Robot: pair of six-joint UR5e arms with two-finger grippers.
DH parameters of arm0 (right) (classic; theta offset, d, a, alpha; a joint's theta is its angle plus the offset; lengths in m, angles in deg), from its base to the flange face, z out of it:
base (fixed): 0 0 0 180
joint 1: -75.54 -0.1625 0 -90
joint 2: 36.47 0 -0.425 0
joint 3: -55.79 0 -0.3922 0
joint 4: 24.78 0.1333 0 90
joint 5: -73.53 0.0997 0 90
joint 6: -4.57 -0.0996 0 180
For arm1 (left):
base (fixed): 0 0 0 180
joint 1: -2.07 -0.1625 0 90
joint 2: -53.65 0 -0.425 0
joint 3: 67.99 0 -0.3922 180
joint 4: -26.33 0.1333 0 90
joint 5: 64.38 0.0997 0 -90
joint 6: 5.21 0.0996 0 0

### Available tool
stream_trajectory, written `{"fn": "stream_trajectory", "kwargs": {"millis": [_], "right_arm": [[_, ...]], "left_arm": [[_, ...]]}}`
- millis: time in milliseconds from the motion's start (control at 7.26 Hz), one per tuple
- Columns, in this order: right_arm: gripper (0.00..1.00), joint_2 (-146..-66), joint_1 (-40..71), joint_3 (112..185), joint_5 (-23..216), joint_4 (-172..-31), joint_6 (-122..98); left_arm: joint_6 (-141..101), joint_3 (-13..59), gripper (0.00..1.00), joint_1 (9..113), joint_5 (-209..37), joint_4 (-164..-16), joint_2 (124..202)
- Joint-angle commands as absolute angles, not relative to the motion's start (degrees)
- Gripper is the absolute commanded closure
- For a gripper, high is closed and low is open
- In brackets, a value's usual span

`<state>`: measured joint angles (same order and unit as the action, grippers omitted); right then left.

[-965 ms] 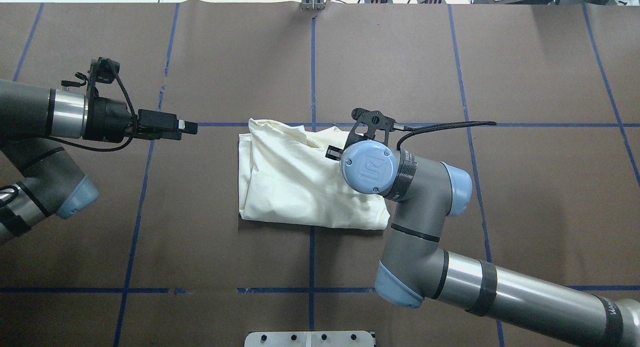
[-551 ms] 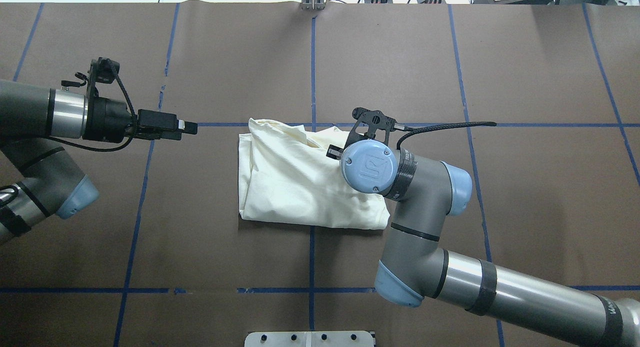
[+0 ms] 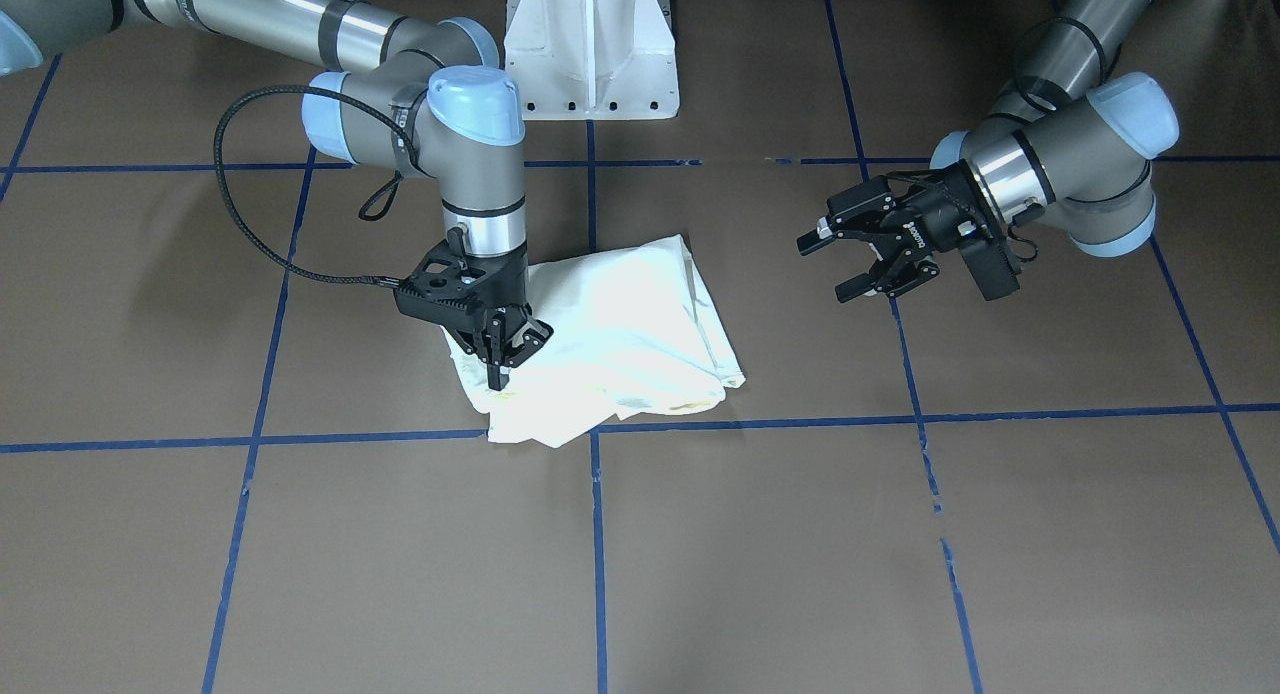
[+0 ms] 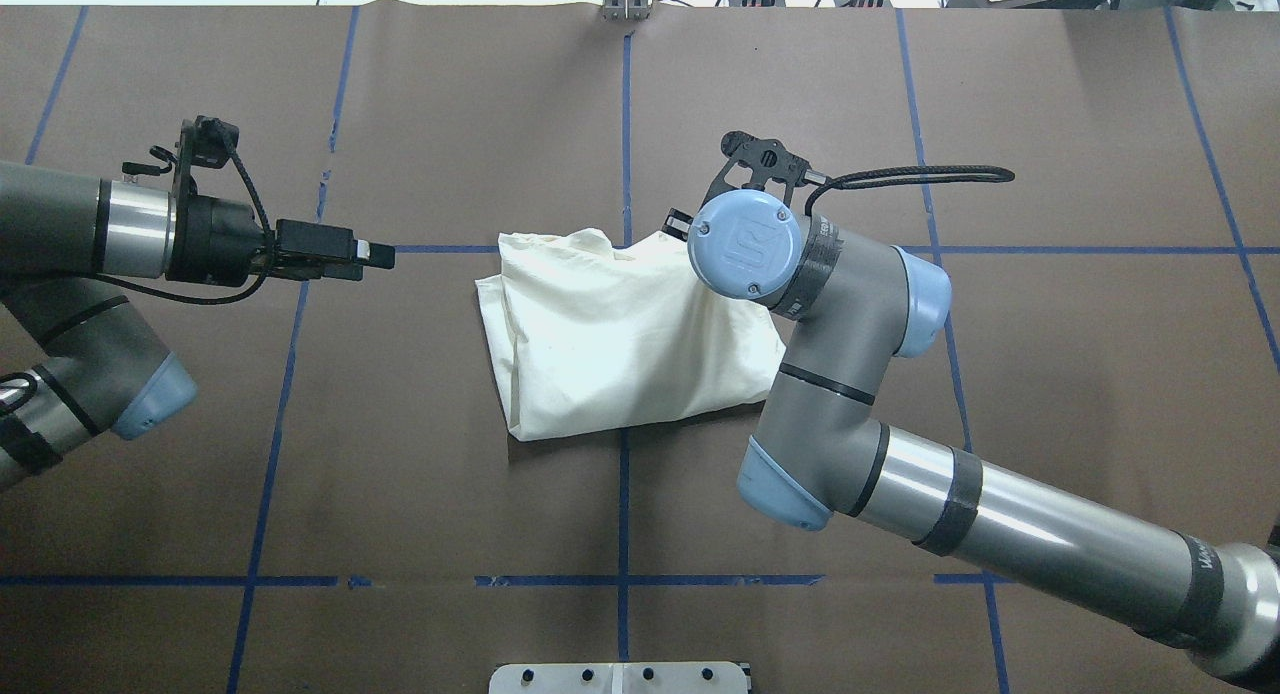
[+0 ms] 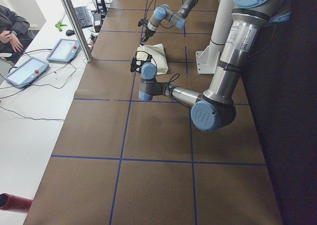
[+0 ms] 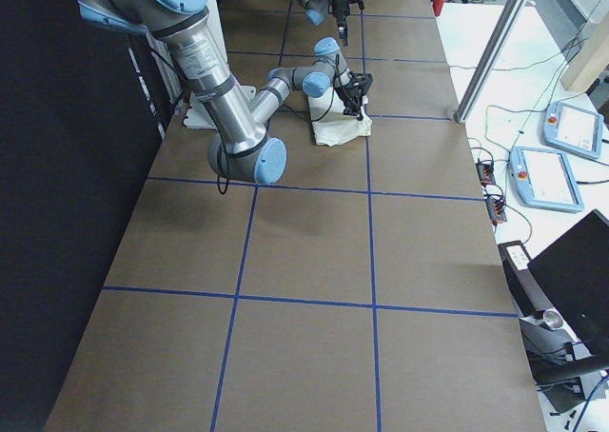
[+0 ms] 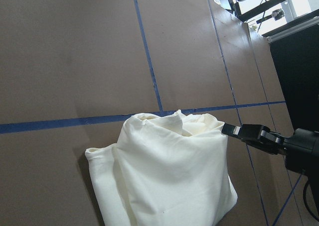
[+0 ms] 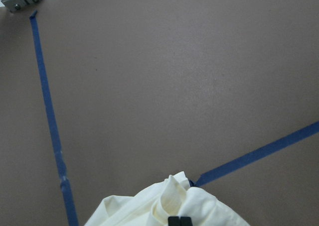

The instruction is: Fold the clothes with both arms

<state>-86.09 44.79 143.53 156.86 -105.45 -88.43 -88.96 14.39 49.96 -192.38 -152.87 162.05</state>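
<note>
Overhead, front, side, wrist views; shared T-shirt

I'm driving in a robotics lab: robot arms at a brown table gridded with blue tape, teach pendants and a keyboard on a white side bench, aluminium frame post.

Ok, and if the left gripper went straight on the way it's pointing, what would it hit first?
Probably the shirt: the open left gripper aims at its near edge across a stretch of table. Its height is hard to judge, so it might skim over.
</note>
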Motion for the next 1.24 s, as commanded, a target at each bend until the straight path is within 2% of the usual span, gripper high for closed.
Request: {"fn": "stream_trajectory", "kwargs": {"millis": [0, 413, 689, 1102], "right_arm": [[0.01, -85.0, 44.6, 142.3, 156.8, -105.4, -85.0], [0.00, -83.8, 35.5, 144.1, 170.2, -105.5, -74.7], [0.00, -85.2, 30.1, 146.6, 177.7, -106.0, -68.1], [0.00, -88.5, 29.5, 149.8, 178.5, -106.0, -66.8]], "left_arm": [[-88.9, 14.2, 0.00, 49.6, -190.8, -152.8, 162.0], [-89.0, 12.7, 0.00, 48.5, -182.3, -143.2, 166.6], [-88.9, 5.9, 0.00, 45.4, -174.7, -140.2, 172.5], [-80.3, 3.6, 0.00, 40.2, -170.5, -140.6, 173.8]]}}
